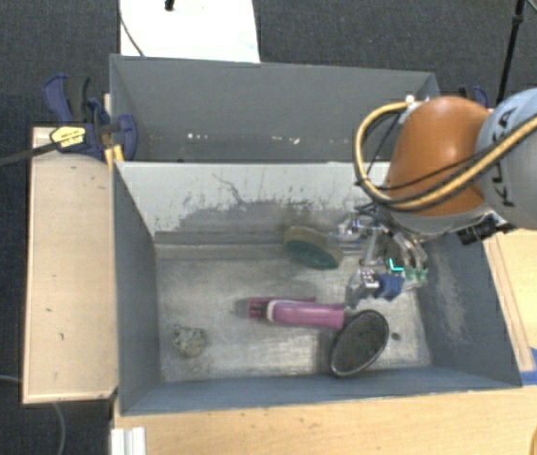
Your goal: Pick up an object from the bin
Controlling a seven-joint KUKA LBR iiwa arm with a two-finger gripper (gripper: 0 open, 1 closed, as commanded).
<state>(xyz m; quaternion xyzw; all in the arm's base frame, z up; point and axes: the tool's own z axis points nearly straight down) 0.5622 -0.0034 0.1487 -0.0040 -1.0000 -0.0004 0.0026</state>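
My gripper (pixel 363 290) hangs low at the right of the bin floor, just above the right end of a pink tube (pixel 299 312) that lies flat along the middle. A dark oval brush head (pixel 358 341) lies right below the gripper, near the front wall. A round green disc (pixel 310 247) leans at the back, to the gripper's left. Nothing shows between the fingers.
A small grey lump (pixel 190 340) rests at the front left of the bin floor. The orange wrist cover and looped cables stand over the right side of the bin.
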